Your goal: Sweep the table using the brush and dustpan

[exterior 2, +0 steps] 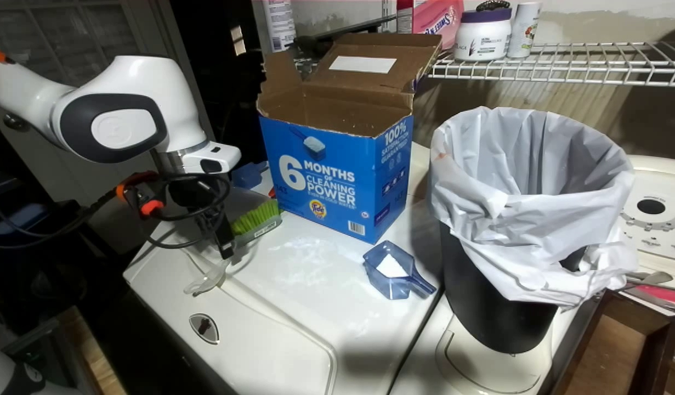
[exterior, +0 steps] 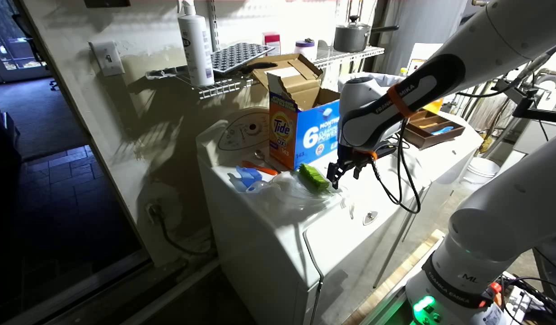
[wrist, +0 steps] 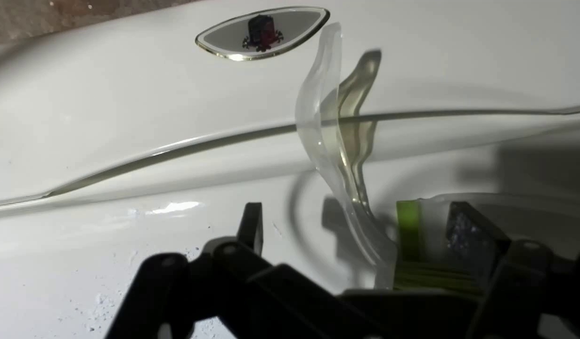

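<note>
The table is a white appliance top with white powder scattered across it. Near one end lies the brush, its green bristles visible in both exterior views. Beneath and beside it spreads the translucent dustpan. A clear handle runs over the front seam; which of the two it belongs to I cannot tell. My gripper is open, its fingers wide apart. In the wrist view the handle's lower end and the green bristles appear between them; nothing is gripped. Part of the brush is hidden behind the gripper.
A tall orange-and-blue detergent box stands behind the powder. Close by are a blue scoop holding powder and a black bin with a white liner. An orange utensil lies near the dustpan. A wire shelf hangs above.
</note>
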### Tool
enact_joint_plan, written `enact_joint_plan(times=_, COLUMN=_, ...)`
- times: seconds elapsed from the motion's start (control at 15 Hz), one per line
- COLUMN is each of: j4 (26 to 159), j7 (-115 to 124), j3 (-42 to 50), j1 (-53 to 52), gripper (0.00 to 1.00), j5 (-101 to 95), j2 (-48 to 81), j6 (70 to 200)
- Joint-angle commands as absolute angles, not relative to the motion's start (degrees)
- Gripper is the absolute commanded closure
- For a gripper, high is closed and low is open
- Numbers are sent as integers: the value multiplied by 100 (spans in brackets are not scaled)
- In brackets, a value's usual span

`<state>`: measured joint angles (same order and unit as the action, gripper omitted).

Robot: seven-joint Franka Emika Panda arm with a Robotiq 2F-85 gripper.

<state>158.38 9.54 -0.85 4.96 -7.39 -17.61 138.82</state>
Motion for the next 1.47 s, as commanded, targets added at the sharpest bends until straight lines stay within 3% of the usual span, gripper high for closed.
enact_joint_plan(times=0.0, j4=15833, j7=740, j3=-75, j1=506, gripper=0, j5=-946, j2=-1516, j6=14311)
enact_joint_plan(times=0.33, j4=15833, j7=353, j3=35, j1=438, gripper=0, j5=-760, j2=-1275, j6=14811)
enact_joint_plan(times=0.93, j4=15837, j7=-264, j3=198, j1=349, gripper=2, j5=-545, j2=-1018, j6=14400)
enact_joint_plan(times=1.0, j4=15837, j7=-306, j3=202, j1=338, gripper=26, j5=-531, j2=-995, j6=14392)
enact_joint_plan(times=1.13, j4=15837, j7=-291, j3=191, j1=350, gripper=31, j5=-591, j2=-962, j6=14392)
enact_joint_plan(times=1.4, j4=15835, j7=-112, j3=147, j1=413, gripper=59, j5=-811, j2=-945, j6=14378)
